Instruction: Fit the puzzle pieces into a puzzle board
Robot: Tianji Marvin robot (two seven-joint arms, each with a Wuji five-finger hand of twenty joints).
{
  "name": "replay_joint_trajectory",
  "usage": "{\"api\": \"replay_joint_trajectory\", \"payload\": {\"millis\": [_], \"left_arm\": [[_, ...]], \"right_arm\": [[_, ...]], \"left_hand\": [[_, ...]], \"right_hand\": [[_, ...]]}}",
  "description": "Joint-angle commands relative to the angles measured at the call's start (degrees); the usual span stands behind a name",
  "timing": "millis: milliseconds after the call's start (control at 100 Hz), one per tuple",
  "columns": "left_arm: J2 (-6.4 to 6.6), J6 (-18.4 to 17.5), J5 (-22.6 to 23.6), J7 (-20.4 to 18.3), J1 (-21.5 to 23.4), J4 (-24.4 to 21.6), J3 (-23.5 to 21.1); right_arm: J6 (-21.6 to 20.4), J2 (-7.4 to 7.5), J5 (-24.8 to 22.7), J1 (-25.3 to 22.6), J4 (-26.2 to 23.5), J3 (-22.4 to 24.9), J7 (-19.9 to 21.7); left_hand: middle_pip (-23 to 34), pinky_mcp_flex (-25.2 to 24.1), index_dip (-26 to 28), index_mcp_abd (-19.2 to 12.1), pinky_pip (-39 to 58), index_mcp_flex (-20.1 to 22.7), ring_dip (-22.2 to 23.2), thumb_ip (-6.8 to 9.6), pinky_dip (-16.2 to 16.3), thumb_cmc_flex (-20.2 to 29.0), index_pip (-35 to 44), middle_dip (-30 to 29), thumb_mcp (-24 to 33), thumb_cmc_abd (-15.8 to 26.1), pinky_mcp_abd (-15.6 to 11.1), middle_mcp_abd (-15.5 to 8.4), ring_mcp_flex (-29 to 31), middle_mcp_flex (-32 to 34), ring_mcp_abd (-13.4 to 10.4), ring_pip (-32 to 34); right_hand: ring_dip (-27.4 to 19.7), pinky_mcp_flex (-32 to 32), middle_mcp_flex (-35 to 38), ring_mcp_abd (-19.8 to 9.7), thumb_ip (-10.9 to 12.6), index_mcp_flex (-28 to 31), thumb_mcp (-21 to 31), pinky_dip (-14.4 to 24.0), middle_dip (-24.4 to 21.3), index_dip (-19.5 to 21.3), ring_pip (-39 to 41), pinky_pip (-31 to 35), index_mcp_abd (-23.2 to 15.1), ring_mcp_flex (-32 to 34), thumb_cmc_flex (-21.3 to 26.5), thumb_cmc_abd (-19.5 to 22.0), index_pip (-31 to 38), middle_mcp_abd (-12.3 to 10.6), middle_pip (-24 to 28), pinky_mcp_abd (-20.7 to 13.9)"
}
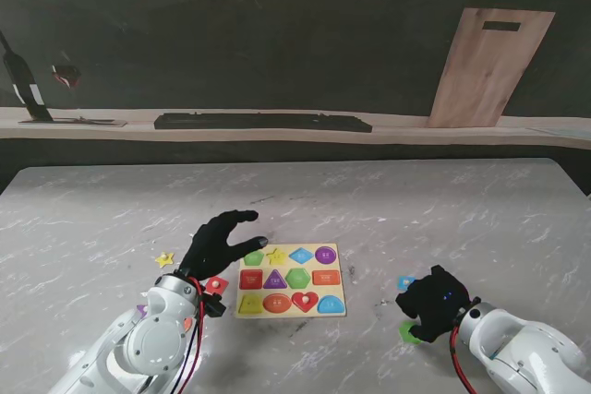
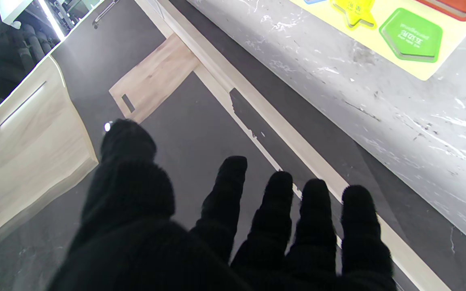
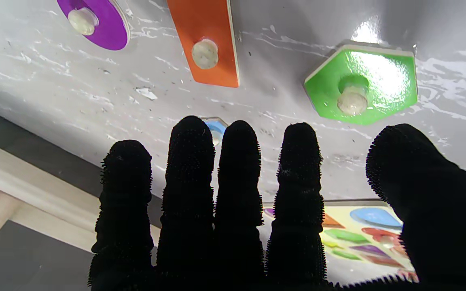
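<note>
A grey marble-patterned table fills the near part of the stand view, and a pale wooden ledge runs along its far edge against a dark wall. On the ledge lies a long black bar, a light wooden board with a slot near its top leans against the wall to the right, and a dark stand sits at the far left.

The puzzle board lies on the bench. Left of it sit loose pieces (others partly hidden); right of it, four more pieces.
</note>
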Motion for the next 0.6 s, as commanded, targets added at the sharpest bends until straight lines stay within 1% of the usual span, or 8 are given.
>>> {"api": "replay_joint_trajectory", "payload": {"millis": [0,200,420,490,590], "left_arm": [[-0.12,0.2,-0.2,0.0,0.1,-0.1,0.1],[-0.12,0.3,-0.3,0.0,0.1,-0.1,0.1],[-0.11,0.3,-0.3,-0.1,0.0,-0.1,0.2],[-0.13,0.4,-0.4,-0.1,0.0,-0.1,0.2],[-0.13,0.4,-0.4,-0.1,0.0,-0.2,0.2]], "right_arm": [[0.0,0.23,0.0,0.0,0.4,-0.4,0.6],[0.2,0.32,0.1,0.7,1.4,-1.2,1.2],[0.4,0.37,0.2,1.1,1.8,-1.7,1.8],[0.6,0.41,0.0,1.3,2.1,-2.0,1.8],[0.9,0.44,0.1,1.6,2.6,-2.5,1.9]], "left_hand": [[-1.2,0.0,-0.2,-1.6,-0.6,1.2,0.1,1.86,0.8,-0.2,-0.8,-0.1,-1.2,1.6,5.6,-0.7,1.9,0.6,-0.3,-1.1],[-1.2,0.0,-0.2,-1.5,-0.6,1.3,0.1,1.86,0.8,-0.2,-0.8,-0.1,-1.2,1.5,5.6,-0.7,1.9,0.5,-0.4,-1.1],[-1.1,0.0,-0.2,-1.7,-0.6,1.2,0.1,1.85,0.8,-0.2,-0.8,-0.1,-1.2,1.6,5.6,-0.7,1.9,0.6,-0.4,-1.1],[-1.2,0.0,-0.2,-1.6,-0.6,1.3,0.1,1.85,0.8,-0.2,-0.8,-0.1,-1.2,1.6,5.6,-0.7,1.9,0.6,-0.4,-1.1],[-1.2,0.0,-0.2,-1.6,-0.6,1.3,0.1,1.84,0.8,-0.2,-0.8,-0.1,-1.3,1.6,5.6,-0.7,1.9,0.6,-0.4,-1.1]], "right_hand": [[0.7,0.4,2.0,0.2,-2.1,0.6,0.5,1.4,0.4,-0.8,1.5,1.5,-1.2,1.7,1.1,-1.8,1.9,-0.7,1.3,0.3],[0.7,0.3,1.4,0.0,-2.0,0.0,3.7,1.4,0.5,-1.7,1.1,1.4,-0.6,1.4,1.4,-4.6,1.7,-0.8,1.1,0.3],[0.7,0.1,1.5,0.0,-1.3,0.3,4.3,1.5,0.6,-1.5,1.1,1.3,-0.3,1.2,0.6,-4.9,1.6,-0.8,1.1,0.2],[0.8,0.1,1.8,0.0,-1.7,0.6,4.1,1.6,0.6,-1.4,1.2,1.3,-0.8,1.3,0.9,-5.3,1.8,-1.0,1.2,0.3],[0.8,0.3,2.4,0.0,-3.0,1.1,4.1,1.7,0.7,-1.6,1.3,1.4,-2.0,1.7,2.0,-6.2,2.7,-1.2,1.3,0.2]]}}
